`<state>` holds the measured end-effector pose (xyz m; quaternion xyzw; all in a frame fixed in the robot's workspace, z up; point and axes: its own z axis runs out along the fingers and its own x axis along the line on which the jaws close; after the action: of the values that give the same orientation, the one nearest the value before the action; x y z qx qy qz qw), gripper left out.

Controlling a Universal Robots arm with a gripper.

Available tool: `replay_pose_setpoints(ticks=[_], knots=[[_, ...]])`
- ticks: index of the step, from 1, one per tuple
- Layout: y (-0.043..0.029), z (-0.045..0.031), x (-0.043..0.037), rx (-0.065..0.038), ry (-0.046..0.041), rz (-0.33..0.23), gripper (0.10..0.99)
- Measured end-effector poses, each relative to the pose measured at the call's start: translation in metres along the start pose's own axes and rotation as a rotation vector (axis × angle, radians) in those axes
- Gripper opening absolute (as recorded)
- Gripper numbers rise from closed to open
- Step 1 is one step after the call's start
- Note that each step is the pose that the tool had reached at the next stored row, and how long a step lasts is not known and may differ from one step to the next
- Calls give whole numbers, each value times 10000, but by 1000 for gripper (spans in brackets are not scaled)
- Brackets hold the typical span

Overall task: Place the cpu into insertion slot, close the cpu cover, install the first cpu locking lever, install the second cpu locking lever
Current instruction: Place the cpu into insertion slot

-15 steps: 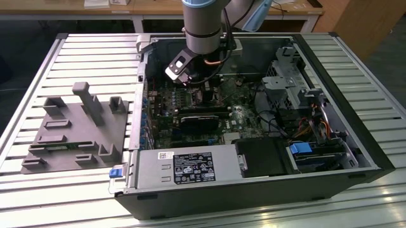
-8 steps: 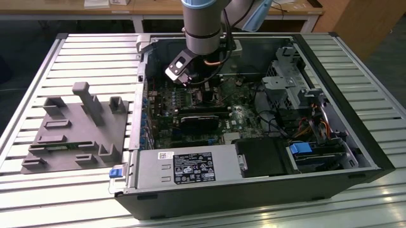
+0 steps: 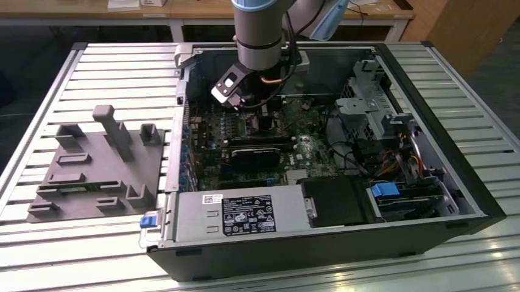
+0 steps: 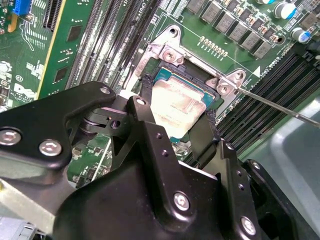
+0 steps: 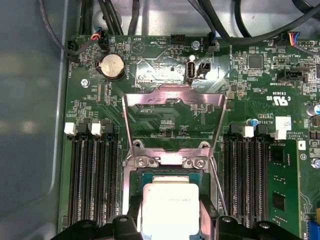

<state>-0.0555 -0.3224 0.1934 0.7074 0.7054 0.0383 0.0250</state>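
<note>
Jaws clamp cpu (image 4: 177, 107) by opposite edges at insertion slot (image 4: 192, 74); cpu cover (image 5: 172, 97) hinged open.

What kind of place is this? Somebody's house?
Most likely a robotics lab or workshop. A robot arm reaches into an open computer case on a slatted metal table, its tool gripping the cpu over the motherboard, and wooden desks stand behind.

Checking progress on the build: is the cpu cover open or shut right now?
Open. The cpu cover is flipped back off the insertion slot, green board showing through its cutout; the cpu sits uncovered.
</note>
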Motion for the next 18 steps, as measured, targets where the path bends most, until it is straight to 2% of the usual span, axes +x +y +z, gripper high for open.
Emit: replay_pose_setpoints(ticks=[10, 11, 15, 18], knots=[[-1, 3, 0, 0, 0, 2, 549], [-1, 3, 0, 1, 0, 2, 612], [-1, 4, 0, 0, 1, 2, 612], [-1, 4, 0, 0, 115, 12, 612]])
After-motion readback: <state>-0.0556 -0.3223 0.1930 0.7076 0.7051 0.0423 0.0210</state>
